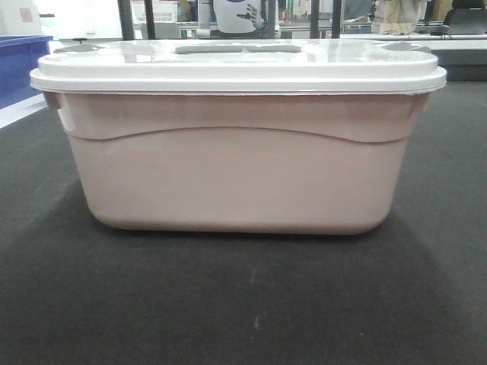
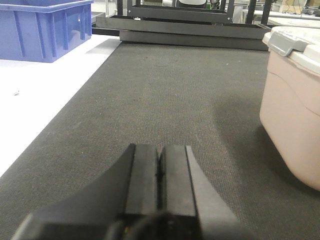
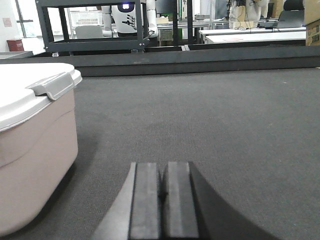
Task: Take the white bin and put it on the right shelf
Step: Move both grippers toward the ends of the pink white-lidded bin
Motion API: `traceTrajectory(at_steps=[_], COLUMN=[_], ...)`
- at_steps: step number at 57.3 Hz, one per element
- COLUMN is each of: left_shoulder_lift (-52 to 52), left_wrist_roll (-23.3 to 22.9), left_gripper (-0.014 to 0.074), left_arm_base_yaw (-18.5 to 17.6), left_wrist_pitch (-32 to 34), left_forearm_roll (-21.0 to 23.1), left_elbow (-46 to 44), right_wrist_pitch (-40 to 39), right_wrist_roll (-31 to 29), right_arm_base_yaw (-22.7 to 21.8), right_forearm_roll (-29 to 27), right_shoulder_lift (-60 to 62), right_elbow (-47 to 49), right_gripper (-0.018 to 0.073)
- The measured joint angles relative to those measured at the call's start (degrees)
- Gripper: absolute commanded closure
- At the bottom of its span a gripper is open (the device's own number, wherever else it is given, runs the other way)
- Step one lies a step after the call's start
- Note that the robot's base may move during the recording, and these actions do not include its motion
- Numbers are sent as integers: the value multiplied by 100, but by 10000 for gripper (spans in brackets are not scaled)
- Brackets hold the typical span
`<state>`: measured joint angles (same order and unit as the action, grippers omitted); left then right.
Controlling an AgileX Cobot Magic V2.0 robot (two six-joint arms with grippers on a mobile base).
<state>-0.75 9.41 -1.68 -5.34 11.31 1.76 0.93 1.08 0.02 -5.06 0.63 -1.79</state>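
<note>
The white bin [image 1: 236,167], a pale pinkish tub with a white lid and grey handle, stands on the dark mat and fills the front view. Its left end shows at the right edge of the left wrist view [image 2: 295,100]; its right end at the left edge of the right wrist view [image 3: 30,145]. My left gripper [image 2: 160,150] is shut and empty, low over the mat, left of the bin. My right gripper [image 3: 162,167] is shut and empty, right of the bin. Neither touches it. The right shelf is out of view.
A blue plastic bin [image 2: 40,27] sits on a white surface at the far left. A low black frame [image 2: 190,30] and dark racks [image 3: 100,25] stand behind the mat. Tables and a white humanoid figure are farther back.
</note>
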Motion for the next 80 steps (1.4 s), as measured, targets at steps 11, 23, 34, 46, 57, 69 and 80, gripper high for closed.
traceTrajectory(at_steps=[11, 23, 34, 46, 57, 69, 80], left_shoulder_lift=[0, 0, 0, 0, 0, 0, 0], left_wrist_roll=[0, 0, 0, 0, 0, 0, 0], left_gripper=[713, 713, 713, 713, 713, 713, 712], left_arm_base_yaw=[0, 0, 0, 0, 0, 0, 0], left_wrist_pitch=[0, 0, 0, 0, 0, 401, 730], left_forearm_roll=[0, 0, 0, 0, 100, 439, 490], left_elbow=[0, 0, 0, 0, 0, 0, -429], right_wrist_pitch=[0, 0, 0, 0, 0, -392, -1055], right_wrist_roll=[0, 0, 0, 0, 0, 0, 0], right_arm_base_yaw=[0, 0, 0, 0, 0, 0, 0], right_forearm_roll=[0, 0, 0, 0, 0, 0, 0], right_shoulder_lift=[0, 0, 0, 0, 0, 0, 0], right_elbow=[0, 0, 0, 0, 0, 0, 513], right_gripper=[482, 482, 482, 482, 482, 482, 482])
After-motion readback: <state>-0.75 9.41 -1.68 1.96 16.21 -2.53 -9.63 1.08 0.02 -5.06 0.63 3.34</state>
